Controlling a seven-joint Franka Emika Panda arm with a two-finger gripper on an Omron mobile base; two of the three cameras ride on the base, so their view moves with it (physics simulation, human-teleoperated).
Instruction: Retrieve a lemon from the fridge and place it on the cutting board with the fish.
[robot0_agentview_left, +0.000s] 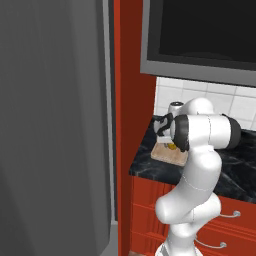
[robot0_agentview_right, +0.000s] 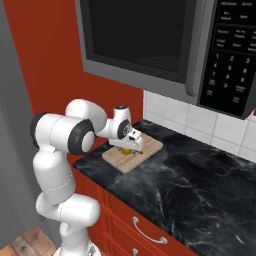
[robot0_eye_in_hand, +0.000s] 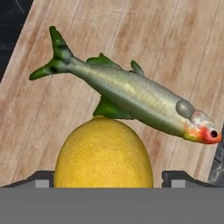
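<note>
The yellow lemon rests on the light wooden cutting board, touching a fin of a silver-green fish with a red snout. My gripper hangs straight over the lemon, open, its dark fingertips standing on either side, with a small gap showing on the right. From the right base view the gripper points down at the board near the counter's left end, a bit of lemon below it. The grey fridge stands to the left.
A black marble counter stretches to the right of the board. A dark microwave hangs above it over a white tiled wall. Red drawers with curved handles sit below. A red panel separates fridge and counter.
</note>
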